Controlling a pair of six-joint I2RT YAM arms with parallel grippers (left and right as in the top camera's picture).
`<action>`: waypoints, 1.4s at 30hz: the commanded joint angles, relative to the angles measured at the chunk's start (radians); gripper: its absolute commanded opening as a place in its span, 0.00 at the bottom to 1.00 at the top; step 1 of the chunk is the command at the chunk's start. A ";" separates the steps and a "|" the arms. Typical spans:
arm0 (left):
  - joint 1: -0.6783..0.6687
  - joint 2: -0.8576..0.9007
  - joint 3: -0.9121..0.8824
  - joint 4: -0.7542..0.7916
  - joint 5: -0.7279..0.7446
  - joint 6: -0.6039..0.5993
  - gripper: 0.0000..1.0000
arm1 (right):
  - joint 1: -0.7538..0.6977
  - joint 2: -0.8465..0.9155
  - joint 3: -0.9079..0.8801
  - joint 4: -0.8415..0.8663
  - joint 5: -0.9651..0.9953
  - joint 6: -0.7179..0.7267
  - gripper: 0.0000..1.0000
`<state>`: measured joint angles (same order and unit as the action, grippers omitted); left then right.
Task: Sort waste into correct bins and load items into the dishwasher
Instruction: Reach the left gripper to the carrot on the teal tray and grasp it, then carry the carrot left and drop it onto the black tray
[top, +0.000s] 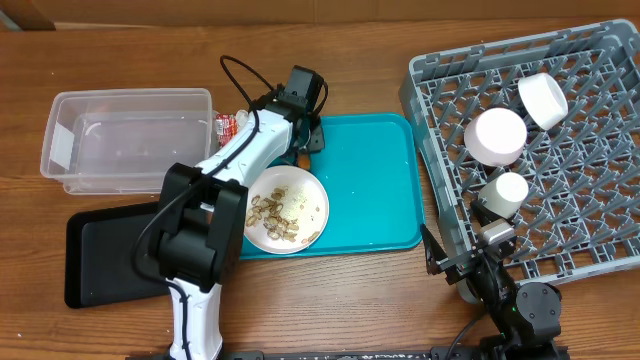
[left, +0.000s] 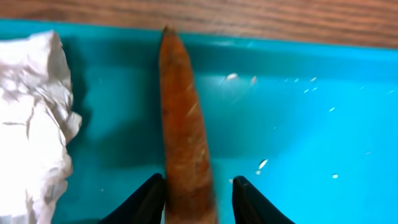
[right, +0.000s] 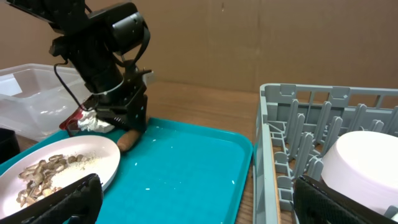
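A thin orange carrot piece lies on the teal tray, pointing away, with a crumpled white tissue to its left. My left gripper straddles the carrot's near end. Its left finger touches the carrot and a gap shows at the right finger, so it is open. A white plate holding beige shell scraps sits on the tray's left. My right gripper is wide open and empty, raised between the tray and the grey dish rack. The rack holds a white bowl, another and a small cup.
A clear plastic tub stands at the back left, and a flat black tray lies in front of it. A red-and-white wrapper lies between the tub and the teal tray.
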<state>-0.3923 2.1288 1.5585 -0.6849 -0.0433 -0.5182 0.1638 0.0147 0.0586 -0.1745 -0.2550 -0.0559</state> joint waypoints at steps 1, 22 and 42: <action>0.000 0.018 0.010 -0.002 -0.021 -0.013 0.41 | -0.003 -0.012 -0.005 0.006 0.000 0.004 1.00; -0.001 0.026 0.008 -0.018 -0.034 0.025 0.29 | -0.003 -0.012 -0.005 0.006 0.000 0.004 1.00; 0.048 -0.033 0.454 -0.395 -0.064 0.023 0.04 | -0.003 -0.012 -0.005 0.006 0.000 0.004 1.00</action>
<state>-0.3695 2.1612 1.8851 -0.9894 -0.0658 -0.5133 0.1642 0.0147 0.0586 -0.1745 -0.2554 -0.0559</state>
